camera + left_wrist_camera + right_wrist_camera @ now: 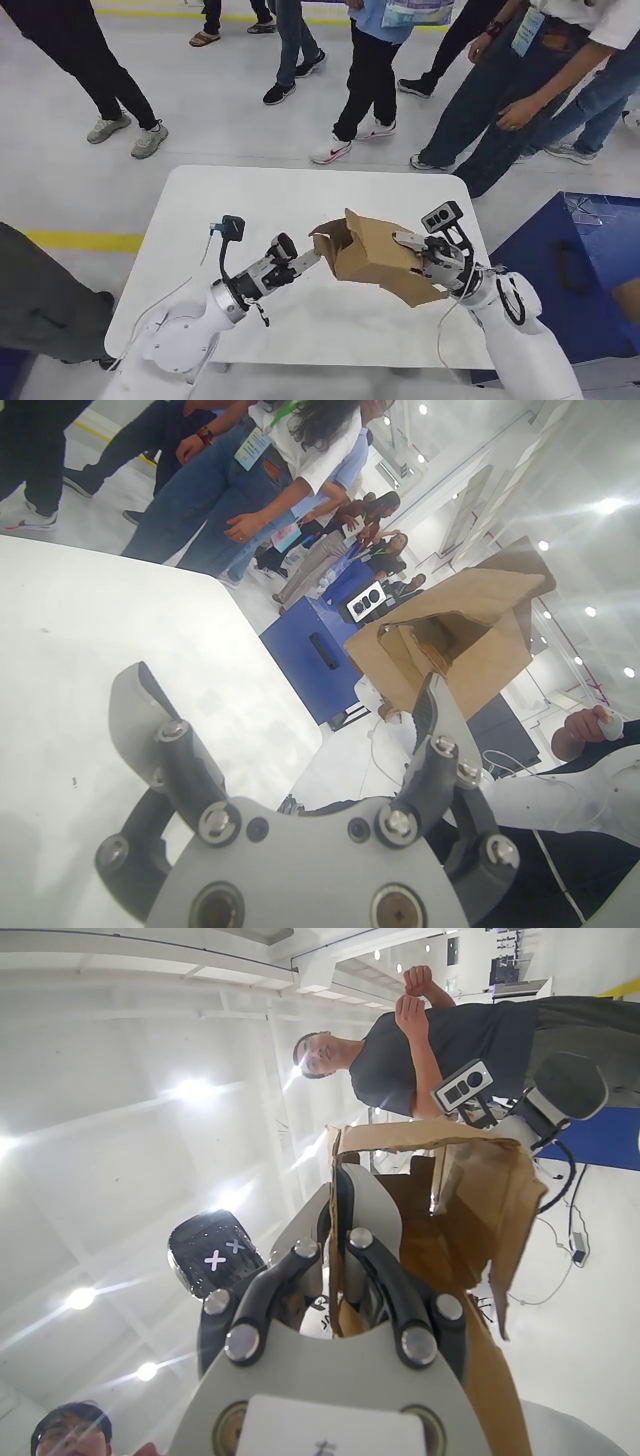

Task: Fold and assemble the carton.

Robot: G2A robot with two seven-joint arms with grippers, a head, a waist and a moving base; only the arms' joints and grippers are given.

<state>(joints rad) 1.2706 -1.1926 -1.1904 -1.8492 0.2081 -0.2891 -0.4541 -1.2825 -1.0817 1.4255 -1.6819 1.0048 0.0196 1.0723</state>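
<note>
Count: 1 carton (378, 258), 2 claws, 1 bench (300, 200), 1 blue box (570, 260) just off the bench's right side.

Carton is tilted, over the bench's right half, between the two arms.

Right claw (336, 1208): narrow, clamped on one carton wall, with the wall pinched between both fingers (372, 1208). The right wrist view gives the pinch. From the top view the claw sits at the carton's right end.

Left claw (282, 677): spread wide, holding nothing. One fingertip (430, 695) is right at the edge of the carton's open end.

Left wrist view looks into that open end, flaps partly folded inward. Right wrist view adds a ragged, torn wall edge.
</note>
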